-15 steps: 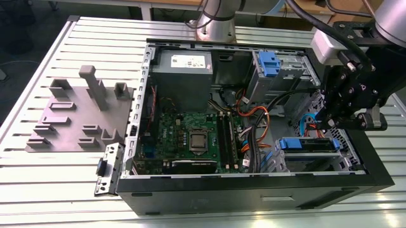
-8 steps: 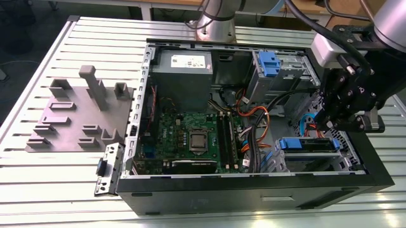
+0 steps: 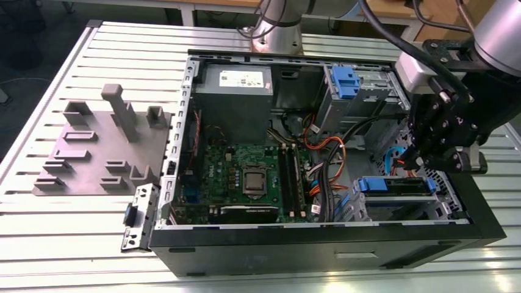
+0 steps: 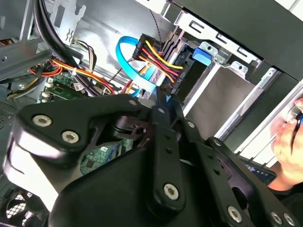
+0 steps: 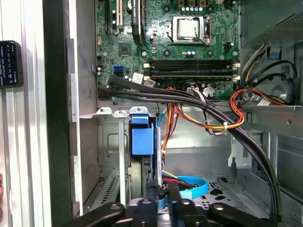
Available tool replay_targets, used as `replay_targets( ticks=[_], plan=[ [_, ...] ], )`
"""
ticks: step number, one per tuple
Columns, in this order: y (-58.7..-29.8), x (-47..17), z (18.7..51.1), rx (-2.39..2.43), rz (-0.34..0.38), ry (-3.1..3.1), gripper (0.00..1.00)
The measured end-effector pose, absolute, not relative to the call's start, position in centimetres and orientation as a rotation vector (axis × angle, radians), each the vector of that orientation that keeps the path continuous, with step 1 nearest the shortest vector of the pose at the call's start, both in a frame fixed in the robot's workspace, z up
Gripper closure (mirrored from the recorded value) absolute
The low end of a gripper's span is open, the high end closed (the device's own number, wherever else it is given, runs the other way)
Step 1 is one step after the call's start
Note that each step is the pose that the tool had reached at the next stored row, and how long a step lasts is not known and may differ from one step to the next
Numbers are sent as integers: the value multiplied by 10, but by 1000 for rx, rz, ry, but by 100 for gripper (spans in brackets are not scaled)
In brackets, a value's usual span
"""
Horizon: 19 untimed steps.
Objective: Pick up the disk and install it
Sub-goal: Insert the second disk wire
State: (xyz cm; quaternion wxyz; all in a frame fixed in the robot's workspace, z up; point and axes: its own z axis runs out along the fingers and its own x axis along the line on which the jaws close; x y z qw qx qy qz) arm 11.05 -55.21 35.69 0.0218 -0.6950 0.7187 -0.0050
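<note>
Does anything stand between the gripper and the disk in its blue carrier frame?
The power plug's coloured wires do. In the first wrist view the gripper is close to the blue-framed disk; a flat blue cable lies beside the gripper, not between them.

The disk point(image 3: 396, 188), a flat rectangular drive body carried in a blue plastic frame, sat seated in the lower drive cage of the open black computer case point(image 3: 326, 241), near the case's front corner at the exterior view's right. In the exterior view it stood on its long edge with its blue frame tab facing the motherboard side. In the first wrist view the same blue frame point(image 5: 142, 139) showed edge-on inside the grey metal bay; its label could not be made out.
</note>
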Motion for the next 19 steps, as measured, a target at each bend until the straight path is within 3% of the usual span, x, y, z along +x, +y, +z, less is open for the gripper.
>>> replay_targets(
  ticks=[1, 3, 19],
  plan=[
    [-552, 111, 357, -2153, -15, 2227, 83],
    [-552, 111, 356, -2153, -15, 2227, 84],
    [-554, 107, 354, -2156, -15, 2224, 84]
  ],
)
